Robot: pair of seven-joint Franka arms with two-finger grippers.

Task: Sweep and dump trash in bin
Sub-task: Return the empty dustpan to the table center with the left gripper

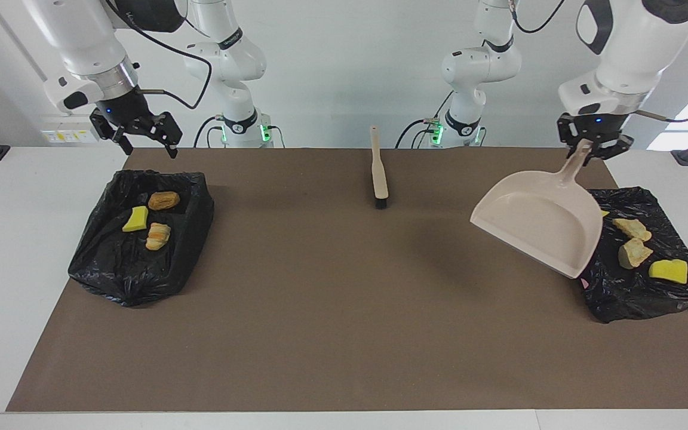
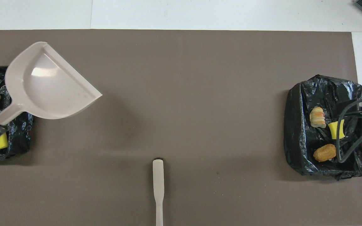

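All trash binned, mat swept clean

The trash [image 1: 635,240] lies in the two bag-lined bins [image 1: 678,292], none on the mat [image 1: 332,298]; below the left gripper [image 1: 592,146], clamped on its handle, the raised dustpan [image 1: 538,221] looks empty. The right gripper [image 1: 141,134] hangs spread over the other bin [image 1: 135,280]; only putting the dustpan down beside the brush [image 1: 379,179] seems left.

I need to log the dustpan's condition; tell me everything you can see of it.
The dustpan is pale beige, plastic-looking, with a wide scoop, raised rim and a flat handle. It looks empty. The left end effector holds its handle; it hangs tilted in the air, partly over the black-lined bin at the left arm's end.
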